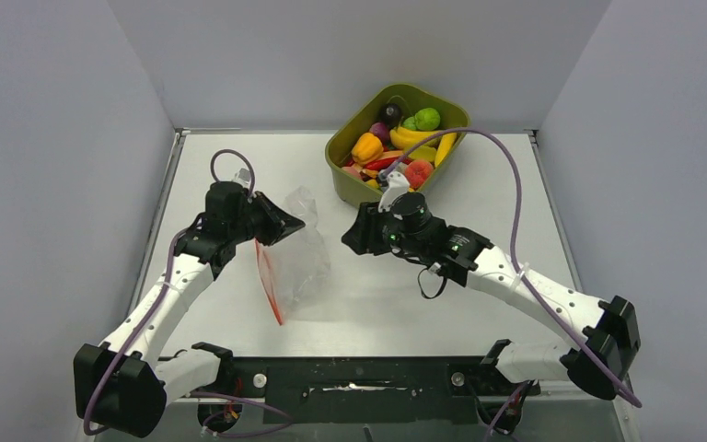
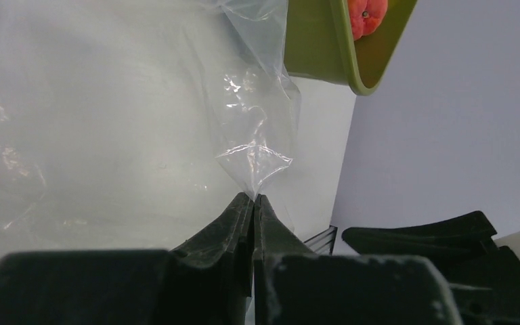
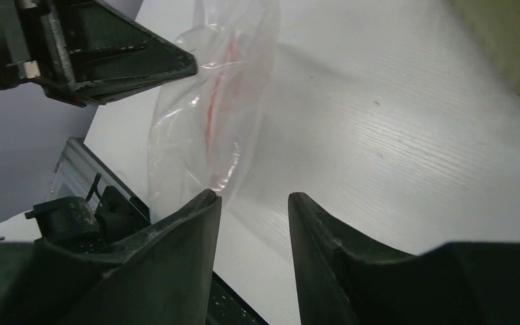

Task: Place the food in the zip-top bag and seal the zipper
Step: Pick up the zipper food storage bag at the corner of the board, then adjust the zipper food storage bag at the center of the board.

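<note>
now, on the white table (image 1: 377, 304), with the olive-green tub (image 1: 342, 157) at the far side right of centre and the zip-top bag (image 1: 306, 253) hanging crumpled from the left gripper just left of centre, apart from the tub: hold the left gripper (image 2: 252, 198) clamped together on the clear film and keep it high enough to hold the mouth off the table. bring the right gripper (image 3: 250, 196), jaws apart and empty just beside the bag, onto the opposite lip alone, never both layers, then spread gently. leave the food (image 1: 368, 147) heaped in the tub until then. hard to tell whether pinching one layer or two; no clear view of the mouth through the crinkled film; of the zipper (image 1: 270, 287), only a thin orange-red line along the bag's left edge, pressed shut or parted unknown.
</note>
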`<act>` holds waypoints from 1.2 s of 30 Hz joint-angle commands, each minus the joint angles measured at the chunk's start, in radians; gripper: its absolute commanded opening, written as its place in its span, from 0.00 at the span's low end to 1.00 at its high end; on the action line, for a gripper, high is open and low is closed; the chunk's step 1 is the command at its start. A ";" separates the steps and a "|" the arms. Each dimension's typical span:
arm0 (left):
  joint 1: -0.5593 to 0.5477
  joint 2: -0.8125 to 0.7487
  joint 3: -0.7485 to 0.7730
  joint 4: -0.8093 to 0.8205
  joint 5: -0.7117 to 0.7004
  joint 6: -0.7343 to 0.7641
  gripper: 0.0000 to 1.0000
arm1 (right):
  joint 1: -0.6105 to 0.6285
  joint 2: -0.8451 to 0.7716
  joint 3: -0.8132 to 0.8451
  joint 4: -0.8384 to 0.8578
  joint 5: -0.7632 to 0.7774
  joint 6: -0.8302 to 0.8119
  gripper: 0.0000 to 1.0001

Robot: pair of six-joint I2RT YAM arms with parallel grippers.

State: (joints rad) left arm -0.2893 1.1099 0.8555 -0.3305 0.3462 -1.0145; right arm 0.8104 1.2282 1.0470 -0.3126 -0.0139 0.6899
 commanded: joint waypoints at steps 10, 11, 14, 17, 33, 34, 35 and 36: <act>-0.004 0.001 0.044 0.130 0.036 -0.118 0.00 | 0.205 0.080 0.118 0.146 0.071 -0.128 0.45; -0.005 0.000 0.044 0.130 0.036 -0.120 0.00 | 0.206 0.084 0.122 0.135 0.074 -0.133 0.46; -0.005 -0.001 0.043 0.138 0.034 -0.124 0.00 | 0.211 0.100 0.132 0.098 0.092 -0.144 0.48; -0.004 -0.002 0.043 0.139 0.027 -0.124 0.00 | 0.214 0.111 0.136 0.073 0.087 -0.159 0.50; -0.006 -0.011 0.011 0.166 0.024 -0.118 0.00 | 0.256 0.145 0.140 0.004 0.122 -0.219 0.33; -0.004 -0.016 0.008 0.167 0.022 -0.111 0.00 | 0.255 0.142 0.142 0.000 0.131 -0.219 0.26; -0.004 -0.021 0.004 0.171 0.018 -0.101 0.00 | 0.254 0.135 0.144 -0.005 0.143 -0.220 0.20; -0.004 -0.030 0.001 0.171 0.015 -0.092 0.00 | 0.253 0.128 0.146 -0.008 0.151 -0.224 0.16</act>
State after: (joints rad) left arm -0.2897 1.1107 0.8551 -0.2317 0.3641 -1.1400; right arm 1.0603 1.3865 1.1416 -0.3248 0.0715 0.4770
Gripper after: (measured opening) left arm 0.008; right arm 0.232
